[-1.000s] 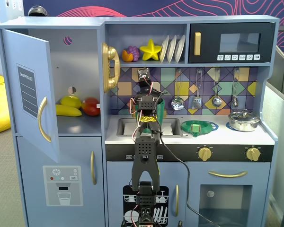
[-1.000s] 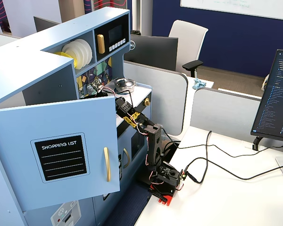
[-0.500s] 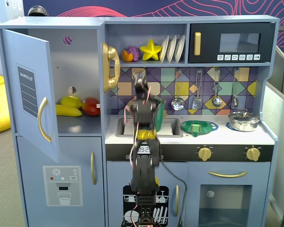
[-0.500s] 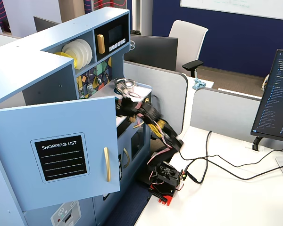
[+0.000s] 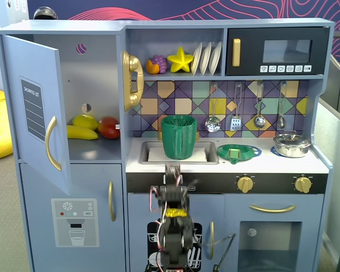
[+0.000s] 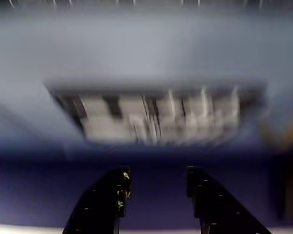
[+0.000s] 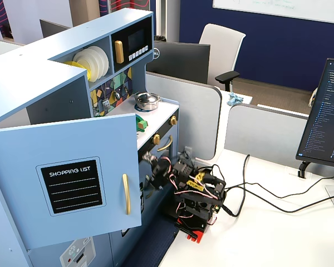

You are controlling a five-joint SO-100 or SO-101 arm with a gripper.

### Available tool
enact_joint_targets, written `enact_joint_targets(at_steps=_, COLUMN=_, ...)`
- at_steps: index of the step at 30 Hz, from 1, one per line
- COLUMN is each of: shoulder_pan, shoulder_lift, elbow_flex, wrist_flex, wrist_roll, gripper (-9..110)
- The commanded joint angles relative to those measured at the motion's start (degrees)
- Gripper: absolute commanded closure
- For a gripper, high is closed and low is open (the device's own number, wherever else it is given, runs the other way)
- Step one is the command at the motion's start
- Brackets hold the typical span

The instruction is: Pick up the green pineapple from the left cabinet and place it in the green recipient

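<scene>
The left cabinet (image 5: 93, 85) stands open, its blue door (image 5: 34, 107) swung out to the left. On its shelf a small yellow-green fruit (image 5: 85, 120), which I take for the green pineapple, lies behind a yellow banana (image 5: 82, 134) and beside a red fruit (image 5: 109, 127). The green recipient (image 5: 178, 137) stands upright in the sink. My gripper (image 5: 173, 170) is low in front of the counter edge, below the recipient and right of the cabinet. In the blurred wrist view the gripper (image 6: 157, 173) is open and empty, facing the blue kitchen front.
A flat green strainer (image 5: 238, 152) and a steel pot (image 5: 292, 144) sit on the counter right of the sink. The open door (image 7: 67, 178) juts out left of the arm (image 7: 197, 192). Cables (image 7: 267, 194) trail over the white desk.
</scene>
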Motion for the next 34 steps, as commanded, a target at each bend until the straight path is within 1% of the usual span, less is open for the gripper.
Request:
enact_joint_targets(at_steps=1, shoulder_pan=1.2, shoulder_lift=3.9, elbow_flex=3.4, wrist_flex=7.3, wrist_roll=5.8, gripper=94)
enact_joint_targets(at_steps=2, shoulder_pan=0.9, shoulder_lift=3.9, elbow_flex=3.4, wrist_flex=9.0, wrist_roll=8.3, gripper=92)
enact_joint_targets(at_steps=5, shoulder_pan=0.5, shoulder_lift=3.9, elbow_flex=3.4, wrist_flex=13.6, wrist_roll=11.4, gripper=92)
enact_joint_targets(at_steps=9, shoulder_pan=0.4, shoulder_lift=3.9, elbow_flex=3.4, wrist_flex=20.9, wrist_roll=13.3, gripper=92)
enact_joint_targets(at_steps=11, shoulder_pan=0.9, shoulder_lift=3.9, elbow_flex=3.4, wrist_flex=22.2, wrist_roll=13.1, gripper=92)
enact_joint_targets(at_steps=14, shoulder_pan=1.3, shoulder_lift=4.0, elbow_flex=3.4, wrist_flex=24.4, wrist_roll=9.0, gripper=94)
enact_joint_targets(at_steps=17, shoulder_pan=0.8, shoulder_lift=4.0, elbow_flex=3.4, wrist_flex=25.7, wrist_roll=8.6, gripper=93)
enact_joint_targets(at_steps=19, shoulder_pan=0.0, shoulder_lift=4.0, elbow_flex=3.4, wrist_flex=27.5, wrist_roll=5.4, gripper=96)
enact_joint_targets(at_steps=24, shoulder_pan=-0.2, shoulder_lift=4.0, elbow_flex=3.4, wrist_flex=30.1, wrist_roll=0.6, gripper=96)
enact_joint_targets(at_steps=25, shoulder_pan=-0.5, shoulder_lift=4.0, elbow_flex=3.4, wrist_flex=31.7, wrist_roll=-2.2, gripper=96)
enact_joint_targets(at_steps=28, shoulder_pan=-1.5, shoulder_lift=4.0, elbow_flex=3.4, wrist_flex=32.6, wrist_roll=1.5, gripper=95)
enact_joint_targets(at_steps=31, shoulder_pan=-1.5, shoulder_lift=4.0, elbow_flex=3.4, wrist_flex=33.2, wrist_roll=7.7, gripper=95)
enact_joint_targets(at_steps=34, shoulder_pan=-1.2, shoulder_lift=4.0, elbow_flex=3.4, wrist_flex=33.3, wrist_roll=7.0, gripper=95)
